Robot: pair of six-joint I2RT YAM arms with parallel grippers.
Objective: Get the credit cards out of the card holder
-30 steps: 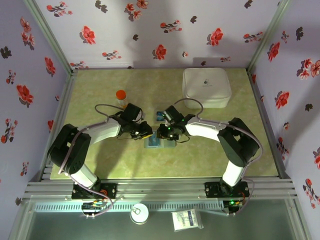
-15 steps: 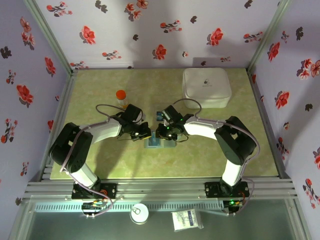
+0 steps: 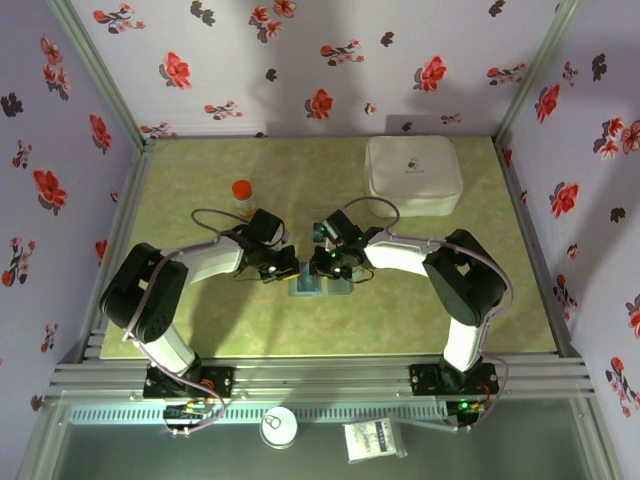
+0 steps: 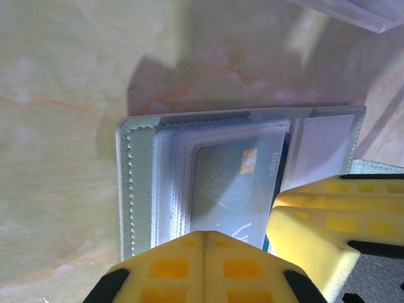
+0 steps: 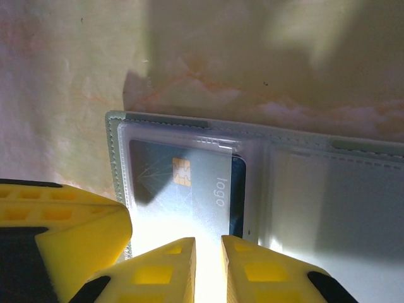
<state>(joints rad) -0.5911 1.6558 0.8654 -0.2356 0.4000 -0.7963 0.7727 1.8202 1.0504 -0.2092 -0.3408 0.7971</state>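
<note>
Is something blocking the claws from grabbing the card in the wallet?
Only the card holder's own see-through pocket, which covers the chip card's face. The right claw sits right at that card's near edge, jaws nearly together, and nothing else visible lies between them.

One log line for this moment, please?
card holder: open | credit card: in sleeve | left fingers: shut | right fingers: narrow gap, at card edge
</note>
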